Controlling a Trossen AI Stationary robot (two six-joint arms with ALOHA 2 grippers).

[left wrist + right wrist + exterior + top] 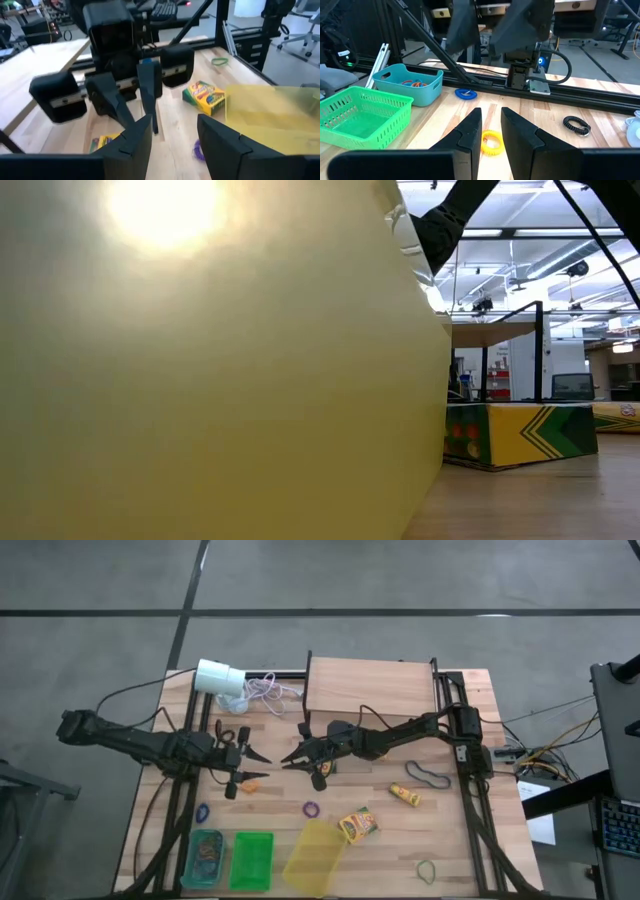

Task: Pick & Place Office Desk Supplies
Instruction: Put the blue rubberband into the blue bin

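High view: left gripper (262,756) and right gripper (288,760) face tip to tip mid-tabletop (390,825), an orange band (250,783) just beside the left jaws.

Left wrist view: jaws parted, empty, crayon box (204,96) beyond them.

Right wrist view: jaws narrowly apart, empty, a yellow band (491,142) between and just ahead of them.

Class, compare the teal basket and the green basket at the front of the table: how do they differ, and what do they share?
The teal basket has solid walls; the green basket has a mesh of slots. The teal basket holds coloured rubber bands; the green basket looks empty. Both are small, open-topped, rectangular and upright, side by side on the wooden table.
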